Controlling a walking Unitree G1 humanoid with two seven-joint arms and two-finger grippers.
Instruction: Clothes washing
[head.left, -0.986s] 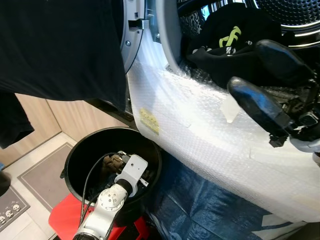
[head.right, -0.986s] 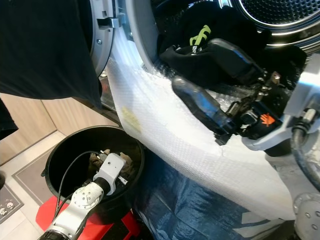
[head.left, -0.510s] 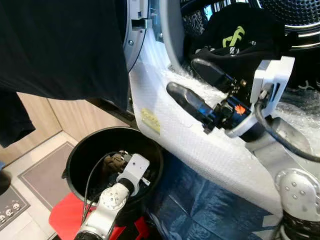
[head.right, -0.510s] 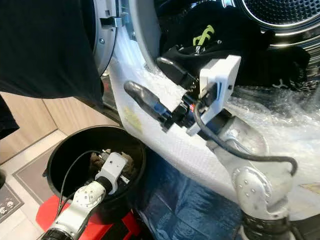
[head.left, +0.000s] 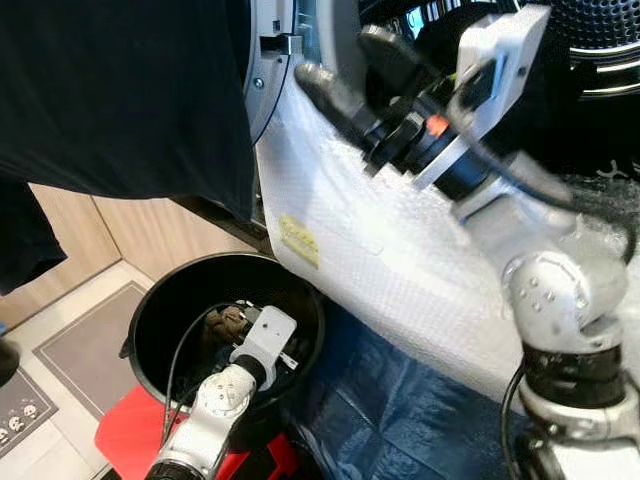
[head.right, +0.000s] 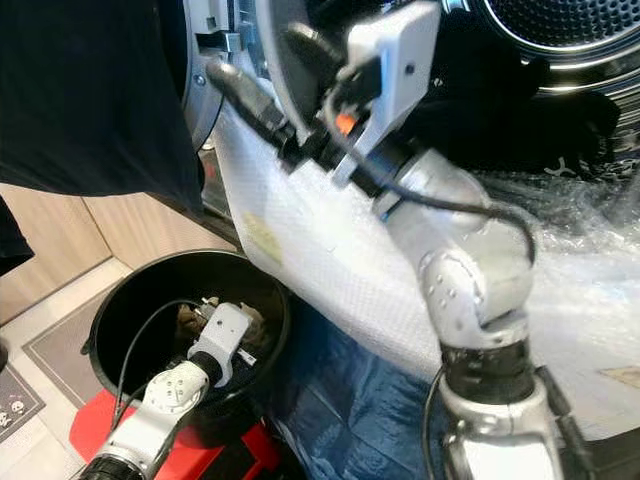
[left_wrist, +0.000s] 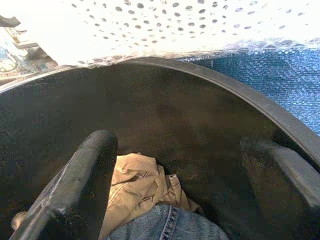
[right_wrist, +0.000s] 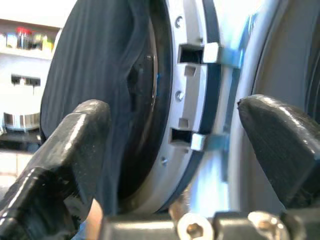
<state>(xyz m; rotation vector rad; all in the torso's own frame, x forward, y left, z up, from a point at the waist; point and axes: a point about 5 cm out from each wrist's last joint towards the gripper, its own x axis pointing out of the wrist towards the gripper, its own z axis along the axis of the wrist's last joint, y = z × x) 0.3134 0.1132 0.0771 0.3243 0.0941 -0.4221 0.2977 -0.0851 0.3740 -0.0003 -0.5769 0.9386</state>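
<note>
Left pincer: wide inside the bucket, poised over clothes.
Right pincer: wide, empty, beside the washer door.

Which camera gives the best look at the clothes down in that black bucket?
The left wrist view: the tan garment and jeans lie close up. In the eye views the left arm hides most of them inside the black bucket.
</note>
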